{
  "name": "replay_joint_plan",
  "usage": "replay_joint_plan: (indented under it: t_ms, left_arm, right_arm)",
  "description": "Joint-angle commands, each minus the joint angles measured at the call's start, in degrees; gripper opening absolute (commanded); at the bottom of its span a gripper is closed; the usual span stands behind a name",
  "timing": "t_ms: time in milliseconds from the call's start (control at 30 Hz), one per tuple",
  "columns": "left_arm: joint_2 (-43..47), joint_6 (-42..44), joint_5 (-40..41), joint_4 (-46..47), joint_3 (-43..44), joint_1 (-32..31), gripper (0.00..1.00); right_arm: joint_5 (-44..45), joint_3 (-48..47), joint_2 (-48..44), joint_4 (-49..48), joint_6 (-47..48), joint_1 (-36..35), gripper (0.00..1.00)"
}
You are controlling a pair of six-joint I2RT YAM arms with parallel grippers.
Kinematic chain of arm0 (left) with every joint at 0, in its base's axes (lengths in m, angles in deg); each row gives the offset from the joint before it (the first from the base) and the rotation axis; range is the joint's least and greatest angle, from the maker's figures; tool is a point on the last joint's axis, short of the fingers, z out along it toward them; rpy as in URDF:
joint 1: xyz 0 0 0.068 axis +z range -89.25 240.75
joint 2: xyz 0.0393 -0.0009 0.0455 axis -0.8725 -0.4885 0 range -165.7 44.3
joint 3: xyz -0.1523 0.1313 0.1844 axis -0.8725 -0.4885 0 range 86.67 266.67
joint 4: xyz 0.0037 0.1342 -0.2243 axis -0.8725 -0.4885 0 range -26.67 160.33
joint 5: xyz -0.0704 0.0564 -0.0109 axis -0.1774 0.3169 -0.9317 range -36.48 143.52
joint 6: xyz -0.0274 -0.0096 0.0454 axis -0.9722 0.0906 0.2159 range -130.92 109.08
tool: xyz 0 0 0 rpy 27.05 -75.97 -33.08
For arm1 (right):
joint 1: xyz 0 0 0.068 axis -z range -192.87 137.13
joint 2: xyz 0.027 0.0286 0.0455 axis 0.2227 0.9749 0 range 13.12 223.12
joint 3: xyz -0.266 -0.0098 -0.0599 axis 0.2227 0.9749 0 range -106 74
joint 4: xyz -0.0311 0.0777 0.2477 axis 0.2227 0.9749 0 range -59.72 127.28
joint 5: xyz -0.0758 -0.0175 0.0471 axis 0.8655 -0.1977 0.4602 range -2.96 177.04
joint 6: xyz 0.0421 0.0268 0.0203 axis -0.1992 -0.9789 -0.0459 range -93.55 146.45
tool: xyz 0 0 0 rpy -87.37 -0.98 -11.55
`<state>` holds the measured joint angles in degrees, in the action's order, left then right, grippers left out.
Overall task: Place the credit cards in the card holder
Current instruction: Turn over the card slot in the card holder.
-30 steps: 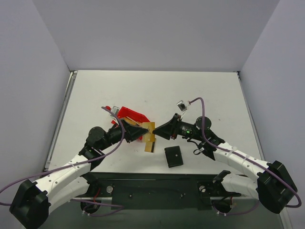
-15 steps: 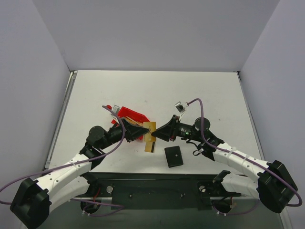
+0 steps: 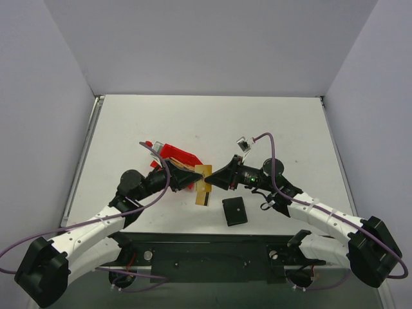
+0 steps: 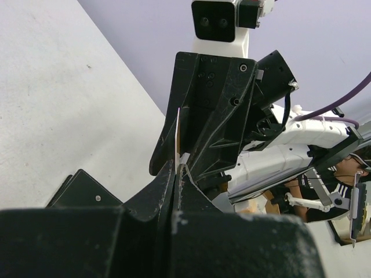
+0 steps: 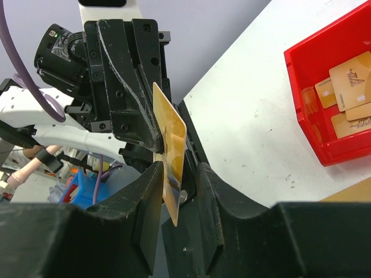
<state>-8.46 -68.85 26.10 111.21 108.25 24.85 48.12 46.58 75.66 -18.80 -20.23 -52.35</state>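
Right end effector (image 5: 179, 176) narrowed, straddling credit card (image 5: 173, 136), gap remaining; left end effector (image 4: 178, 169) pinching it.

I see the credit card (image 5: 171, 152) as thin gold-tan plastic with a slight sheen. The left fingers (image 5: 124, 87) look like matt black plastic, scuffed with pale scratches. The bin (image 5: 342, 153) is smooth, shiny red plastic. Beside the bin, the worktop (image 5: 249, 116) is matt white and faintly speckled. The card holder (image 3: 235, 210) looks matt black to me.
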Motion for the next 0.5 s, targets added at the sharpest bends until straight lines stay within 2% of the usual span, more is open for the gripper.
replay_joint_plan:
  t_ms: [0,133,267,367,400,467]
  left_arm:
    - [-0.6,-0.4,-2.2,4.4,2.0,0.1,0.0]
    - [-1.1,-0.6,-2.5,5.0,1.8,0.0,0.0]
    - [-1.9,-0.7,-2.8,5.3,1.9,0.0,0.0]
    - [-2.3,-0.7,-2.1,5.4,1.7,0.0,0.18]
    - [-2.3,-0.6,-1.8,5.3,1.5,0.1,0.31]
    - [-2.2,-0.4,-1.0,4.7,1.4,0.4,0.48]
  right_arm:
    - [0.5,-1.8,-1.0,-3.7,0.3,-0.3,0.25]
    - [0.7,-2.4,-0.7,-2.8,0.4,-0.3,0.19]
    - [0.9,-3.5,-0.4,0.0,0.5,-0.4,0.04]
    - [1.1,-3.6,-0.6,1.1,0.5,-0.4,0.0]
    - [1.3,-3.6,-0.8,1.4,0.7,-0.4,0.0]
    - [2.0,-3.5,-1.7,3.0,1.5,-0.3,0.0]
